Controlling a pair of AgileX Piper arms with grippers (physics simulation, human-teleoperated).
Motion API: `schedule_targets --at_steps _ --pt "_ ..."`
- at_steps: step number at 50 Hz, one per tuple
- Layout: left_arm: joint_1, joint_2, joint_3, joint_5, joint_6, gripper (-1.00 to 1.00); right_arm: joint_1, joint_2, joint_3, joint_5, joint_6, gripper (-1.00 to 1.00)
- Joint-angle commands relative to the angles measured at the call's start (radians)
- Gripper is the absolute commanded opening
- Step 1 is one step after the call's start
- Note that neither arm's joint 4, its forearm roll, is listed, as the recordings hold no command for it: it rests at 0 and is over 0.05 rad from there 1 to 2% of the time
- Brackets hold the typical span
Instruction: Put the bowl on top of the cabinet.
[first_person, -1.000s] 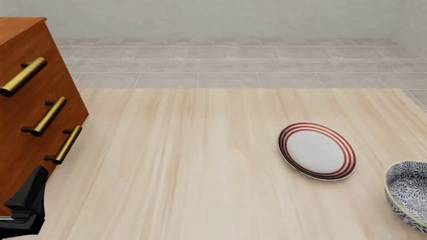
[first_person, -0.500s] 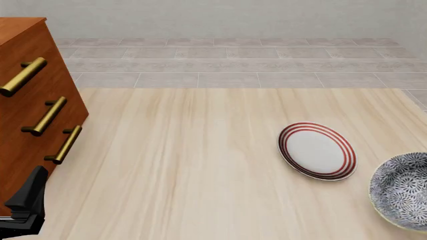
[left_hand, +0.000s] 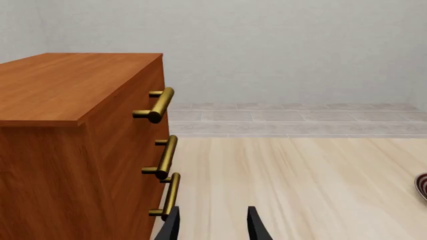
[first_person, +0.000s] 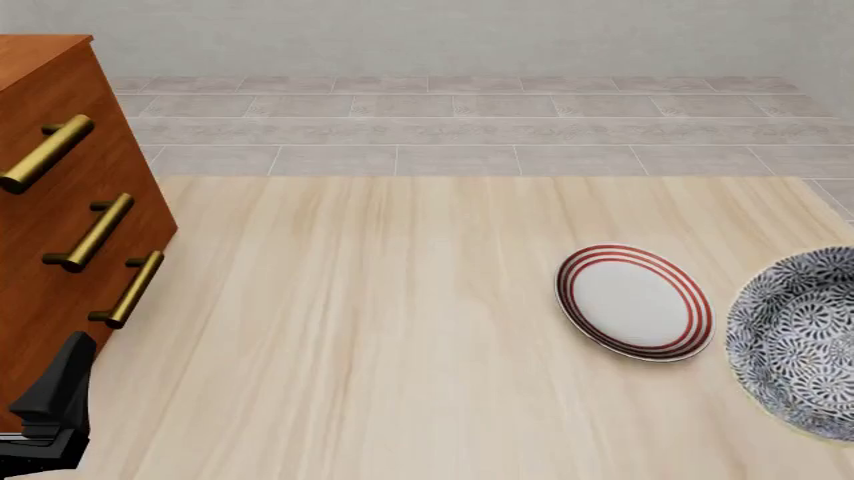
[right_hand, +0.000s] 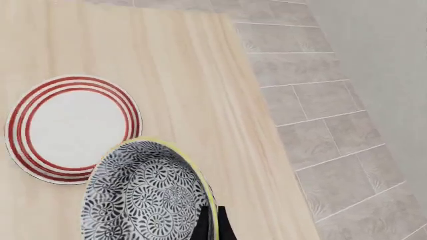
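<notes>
The right arm's fingers (right_hand: 212, 225) pinched the rim of the bowl (right_hand: 143, 192), one dark finger on each side of the pale yellow edge. The bowl was tilted, its black-and-white patterned inside facing partly toward the front camera. It sat at the right edge of the front view, just beside the plate (first_person: 634, 301), a flat white dish with red rings lying on the light wooden bench (first_person: 400, 350). In the right wrist view the bowl overlapped the plate's edge; whether they touched could not be told.

The left arm's fingers (left_hand: 212, 225) were spread apart with nothing between them, near the lowest brass handle of the cabinet (left_hand: 73, 150). The cabinet stood upright at the bench's left side, well apart from the bowl.
</notes>
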Motion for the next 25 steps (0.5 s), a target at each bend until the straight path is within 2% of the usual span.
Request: schedule_targets --at_steps 1,3,4,10,12,17,18,20,25 --pt "0.000 0.001 -0.001 0.000 0.001 1.00 0.110 -0.154 -0.091 0.115 0.074 -1.00" --pt "0.000 0.001 -0.001 0.000 0.000 1.00 0.117 -0.148 -0.084 0.100 0.105 -1.00" --pt "0.000 0.001 -0.001 0.000 0.000 1.00 0.129 -0.160 -0.068 0.094 0.094 -1.00" --pt "0.000 0.001 -0.001 0.000 0.001 1.00 0.191 -0.210 -0.070 0.101 0.134 -1.00" --pt "0.000 0.001 -0.001 0.000 0.001 1.00 0.216 -0.225 -0.087 0.097 0.171 -1.00" --pt "0.000 0.001 -0.001 0.000 0.001 1.00 0.233 -0.236 -0.091 0.086 0.161 -1.00" --pt "0.000 0.001 -0.001 0.000 0.000 1.00 0.283 -0.255 -0.087 0.069 0.195 -1.00" --pt "0.000 0.001 -0.001 0.000 0.001 1.00 0.305 -0.266 -0.076 0.067 0.187 -1.00" --pt "0.000 0.001 -0.001 0.000 0.000 1.00 0.339 -0.283 -0.063 0.051 0.210 -1.00"
